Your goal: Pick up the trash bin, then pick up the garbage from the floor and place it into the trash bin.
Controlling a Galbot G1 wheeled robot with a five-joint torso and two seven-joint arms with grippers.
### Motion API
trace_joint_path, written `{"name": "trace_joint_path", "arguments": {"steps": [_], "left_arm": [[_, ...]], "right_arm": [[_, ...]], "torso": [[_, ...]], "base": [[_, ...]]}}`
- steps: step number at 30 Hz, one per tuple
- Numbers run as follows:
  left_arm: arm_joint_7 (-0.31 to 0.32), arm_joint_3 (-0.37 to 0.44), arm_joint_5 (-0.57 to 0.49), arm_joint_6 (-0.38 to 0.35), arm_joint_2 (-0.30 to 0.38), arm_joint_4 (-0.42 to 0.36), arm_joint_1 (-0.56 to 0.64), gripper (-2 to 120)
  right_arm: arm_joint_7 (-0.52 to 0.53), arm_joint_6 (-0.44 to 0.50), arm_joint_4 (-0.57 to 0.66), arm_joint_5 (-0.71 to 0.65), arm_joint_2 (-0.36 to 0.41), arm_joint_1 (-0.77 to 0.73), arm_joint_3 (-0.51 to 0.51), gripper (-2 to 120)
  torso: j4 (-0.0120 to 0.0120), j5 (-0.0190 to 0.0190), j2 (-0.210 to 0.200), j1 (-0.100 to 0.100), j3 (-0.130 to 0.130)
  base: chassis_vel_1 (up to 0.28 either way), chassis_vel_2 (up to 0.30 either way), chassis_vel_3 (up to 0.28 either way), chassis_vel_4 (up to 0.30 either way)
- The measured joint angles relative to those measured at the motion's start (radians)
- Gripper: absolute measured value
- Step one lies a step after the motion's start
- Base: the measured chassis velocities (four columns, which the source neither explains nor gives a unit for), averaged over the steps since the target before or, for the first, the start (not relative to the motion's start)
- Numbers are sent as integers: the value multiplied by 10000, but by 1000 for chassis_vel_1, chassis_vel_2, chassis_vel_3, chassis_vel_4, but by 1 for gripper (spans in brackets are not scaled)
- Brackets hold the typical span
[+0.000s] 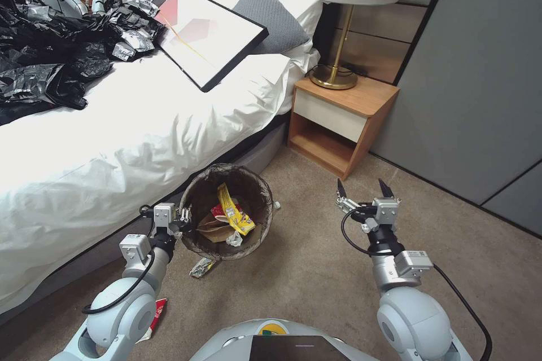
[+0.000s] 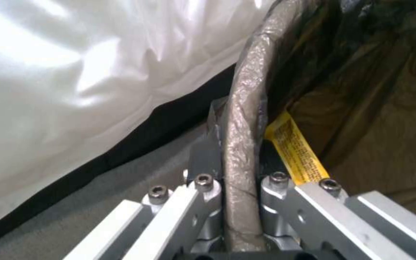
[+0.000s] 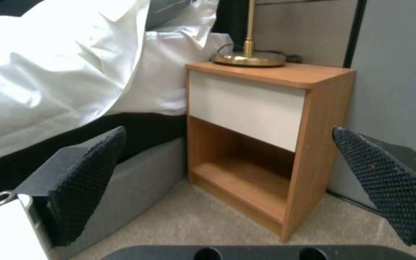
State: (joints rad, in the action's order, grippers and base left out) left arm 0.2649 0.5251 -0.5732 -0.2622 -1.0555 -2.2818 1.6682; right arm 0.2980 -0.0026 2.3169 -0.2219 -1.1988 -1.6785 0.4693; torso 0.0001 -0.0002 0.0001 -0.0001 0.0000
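We face the bed (image 1: 141, 124), its white cover hanging partway down, above the grey bed base, with a heap of glossy black plastic bags (image 1: 51, 62) and a framed picture (image 1: 197, 28) lying on top. To the right of the bed stands the wooden nightstand (image 1: 339, 118) with a brass lamp (image 1: 344, 22) on it.

The trash bin (image 1: 197, 192) sits low beside the bed's edge, in front of us, lined with a thin dark bag folded over its rim. Inside it we see a tan paper bag (image 1: 217, 231), a yellow wrapper (image 1: 234, 211) and a red-and-white packet (image 1: 223, 210).

Our left gripper (image 1: 182, 220) is at the bin's near-left rim, and its fingers (image 2: 208, 159) are closed narrow on that rim: in the left wrist view the bag-wrapped edge (image 2: 242, 144) runs straight between the two jaws, one finger outside the wall and one inside, next to the yellow wrapper (image 2: 294, 151).

Our right gripper (image 1: 361, 189) hangs above the bare carpet, well apart from the bin, pointing toward the nightstand (image 3: 265, 119). Its black textured fingertips (image 3: 87, 173) are spread wide and hold nothing.

On the floor just beside the bin's near side lies a small crumpled wrapper (image 1: 201, 267), and a red-and-white packet (image 1: 155, 316) shows beside our left arm.
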Motion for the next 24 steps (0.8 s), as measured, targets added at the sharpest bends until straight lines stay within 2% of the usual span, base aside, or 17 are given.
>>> {"name": "trace_joint_path", "arguments": {"steps": [13, 24], "left_arm": [[38, 1, -67, 1, -77, -14, 12, 4], [53, 0, -92, -1, -99, -44, -5, 4]], "right_arm": [[5, 29, -50, 349, -134, 23, -336, 100], [21, 11, -57, 318, -49, 102, -358, 100]], "torso": [[-1, 1, 0, 0, 0], [1, 2, 0, 0, 0]], "base": [[0, 0, 0, 0], [52, 57, 56, 46]]}}
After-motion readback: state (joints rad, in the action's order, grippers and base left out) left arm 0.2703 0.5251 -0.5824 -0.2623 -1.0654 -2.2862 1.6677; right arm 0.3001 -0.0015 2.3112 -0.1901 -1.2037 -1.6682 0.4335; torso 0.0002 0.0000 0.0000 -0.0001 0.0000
